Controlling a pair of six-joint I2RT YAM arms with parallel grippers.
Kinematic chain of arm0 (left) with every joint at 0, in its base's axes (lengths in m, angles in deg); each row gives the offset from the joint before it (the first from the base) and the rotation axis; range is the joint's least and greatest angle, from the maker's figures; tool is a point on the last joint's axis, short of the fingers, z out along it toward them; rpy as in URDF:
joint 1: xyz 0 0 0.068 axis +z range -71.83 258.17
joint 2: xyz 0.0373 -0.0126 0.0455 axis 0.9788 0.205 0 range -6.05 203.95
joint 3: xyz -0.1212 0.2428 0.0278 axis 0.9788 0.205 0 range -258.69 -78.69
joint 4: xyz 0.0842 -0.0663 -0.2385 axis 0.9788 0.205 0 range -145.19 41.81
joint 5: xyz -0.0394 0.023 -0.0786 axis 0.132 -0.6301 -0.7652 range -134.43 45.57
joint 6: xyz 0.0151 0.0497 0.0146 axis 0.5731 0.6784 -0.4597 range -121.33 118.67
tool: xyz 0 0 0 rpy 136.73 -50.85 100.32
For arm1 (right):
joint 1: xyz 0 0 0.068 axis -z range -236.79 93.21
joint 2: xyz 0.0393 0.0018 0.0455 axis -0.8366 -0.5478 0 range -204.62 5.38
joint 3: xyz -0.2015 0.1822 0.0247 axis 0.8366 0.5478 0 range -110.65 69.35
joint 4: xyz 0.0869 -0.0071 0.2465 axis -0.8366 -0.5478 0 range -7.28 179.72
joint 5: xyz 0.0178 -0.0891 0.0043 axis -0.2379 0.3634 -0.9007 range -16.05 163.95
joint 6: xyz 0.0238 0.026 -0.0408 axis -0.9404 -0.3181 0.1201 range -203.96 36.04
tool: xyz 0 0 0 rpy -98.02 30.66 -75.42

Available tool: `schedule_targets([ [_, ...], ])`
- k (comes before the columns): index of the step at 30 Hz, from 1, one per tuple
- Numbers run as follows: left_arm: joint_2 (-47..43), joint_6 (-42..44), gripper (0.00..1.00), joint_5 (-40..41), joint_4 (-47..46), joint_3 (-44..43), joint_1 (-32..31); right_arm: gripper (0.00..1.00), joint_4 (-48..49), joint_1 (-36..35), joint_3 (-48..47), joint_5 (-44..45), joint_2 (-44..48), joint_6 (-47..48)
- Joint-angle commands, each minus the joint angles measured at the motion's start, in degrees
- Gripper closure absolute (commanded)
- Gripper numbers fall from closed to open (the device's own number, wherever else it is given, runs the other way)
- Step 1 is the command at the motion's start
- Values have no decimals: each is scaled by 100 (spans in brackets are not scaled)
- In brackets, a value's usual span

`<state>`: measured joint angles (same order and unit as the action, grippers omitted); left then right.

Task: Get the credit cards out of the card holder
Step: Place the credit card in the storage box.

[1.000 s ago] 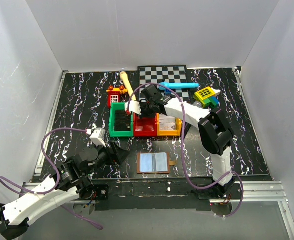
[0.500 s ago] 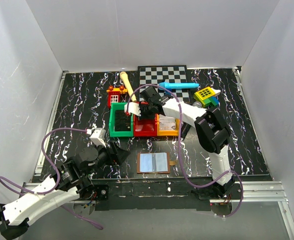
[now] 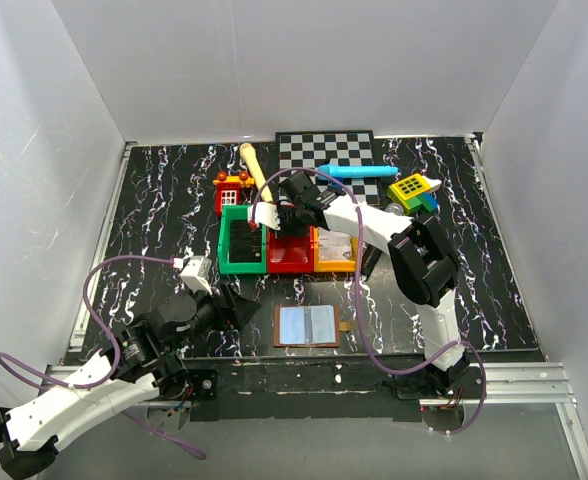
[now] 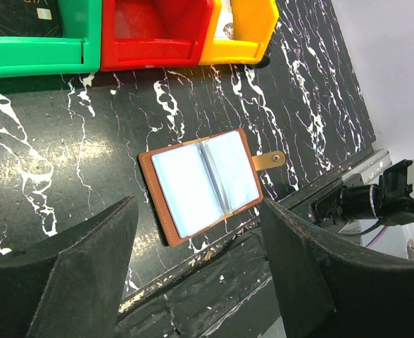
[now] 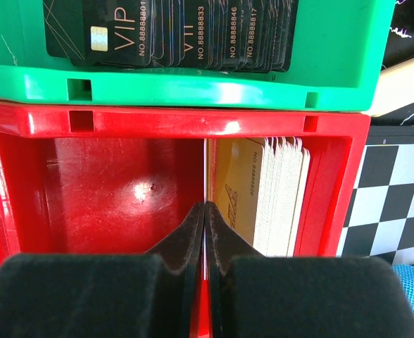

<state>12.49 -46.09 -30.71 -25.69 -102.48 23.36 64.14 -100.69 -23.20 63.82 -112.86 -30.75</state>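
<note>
Brown card holder point(image 4: 203, 184) lies open and flat (pale blue-grey inside)

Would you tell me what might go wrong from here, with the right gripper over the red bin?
1. The right gripper pinches a card edge-on over the red bin, left of the gold cards; released, it may fall flat apart from them.
2. The card holder lies open and unheld near the table edge, below the open left gripper; a careless descent might shove it.
</note>
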Motion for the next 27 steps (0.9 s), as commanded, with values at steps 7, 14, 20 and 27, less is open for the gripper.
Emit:
schedule_targets([
  [7, 0, 72, 30, 8, -58, -126, 40, 87, -35, -13, -395, 160, -42, -127],
  [14, 0, 63, 30, 8, -67, -117, 31, 85, -34, -13, -492, 283, -103, -144],
  [20, 9, 63, 30, 8, -76, -108, 40, 84, 53, -22, -527, 433, -156, -179],
  [27, 35, 72, 30, 0, -84, -108, 31, 83, 80, -22, -624, 582, -235, -214],
])
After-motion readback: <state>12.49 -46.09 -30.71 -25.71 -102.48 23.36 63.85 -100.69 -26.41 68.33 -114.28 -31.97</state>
